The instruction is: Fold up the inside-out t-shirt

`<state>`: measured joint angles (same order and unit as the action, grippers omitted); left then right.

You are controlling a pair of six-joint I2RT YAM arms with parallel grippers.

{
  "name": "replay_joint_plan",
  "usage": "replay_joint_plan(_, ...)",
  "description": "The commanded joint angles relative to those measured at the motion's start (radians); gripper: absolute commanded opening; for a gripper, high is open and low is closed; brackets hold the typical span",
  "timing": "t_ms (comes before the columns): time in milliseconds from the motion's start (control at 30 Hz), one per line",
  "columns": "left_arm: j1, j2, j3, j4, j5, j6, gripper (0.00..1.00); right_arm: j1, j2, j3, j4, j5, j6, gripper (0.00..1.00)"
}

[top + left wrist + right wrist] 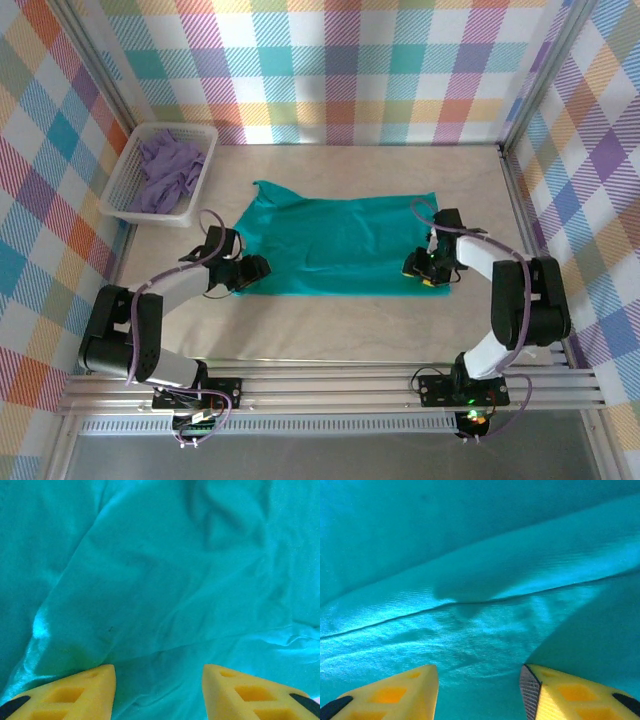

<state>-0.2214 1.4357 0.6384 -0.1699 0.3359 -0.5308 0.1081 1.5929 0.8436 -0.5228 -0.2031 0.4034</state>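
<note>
The left arm (165,290) and the right arm (505,290) are being held reached forward, bent inward at the elbows, with the wrists lowered toward the bench. The left gripper (258,270) is being pointed rightward and the right gripper (418,268) leftward. On each, the yellow jaws are being held parted, with a clear gap between them.
</note>
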Motion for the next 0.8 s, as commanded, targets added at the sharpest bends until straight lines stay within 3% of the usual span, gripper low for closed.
replay_joint_plan(0, -0.015, -0.02, -0.074, 0.0, 0.032, -0.013, 0.48, -0.008, -0.014, -0.05, -0.094, -0.043, 0.014, 0.47)
replay_joint_plan(133, -0.057, -0.151, -0.179, -0.081, 0.026, -0.047, 0.48, -0.007, -0.102, -0.145, -0.132, -0.048, 0.063, 0.46)
replay_joint_plan(233, -0.085, -0.348, -0.225, -0.211, -0.009, -0.097, 0.48, -0.007, -0.257, -0.212, -0.157, -0.022, 0.127, 0.45)
replay_joint_plan(333, -0.084, -0.509, -0.158, -0.274, -0.093, -0.109, 0.49, -0.005, -0.396, -0.184, -0.126, 0.015, 0.122, 0.46)
replay_joint_plan(400, -0.078, -0.521, -0.095, -0.231, -0.174, -0.088, 0.49, -0.005, -0.424, -0.145, -0.05, 0.036, 0.095, 0.49)
replay_joint_plan(500, -0.036, -0.382, 0.038, -0.13, -0.233, -0.053, 0.5, -0.006, -0.355, -0.057, 0.062, 0.1, 0.055, 0.54)
replay_joint_plan(600, 0.026, -0.165, 0.181, -0.028, -0.206, -0.025, 0.53, -0.045, -0.215, 0.06, 0.128, 0.155, 0.043, 0.59)
replay_joint_plan(767, 0.093, 0.133, 0.426, -0.04, -0.172, 0.023, 0.56, -0.13, 0.074, 0.271, 0.155, 0.158, 0.065, 0.59)
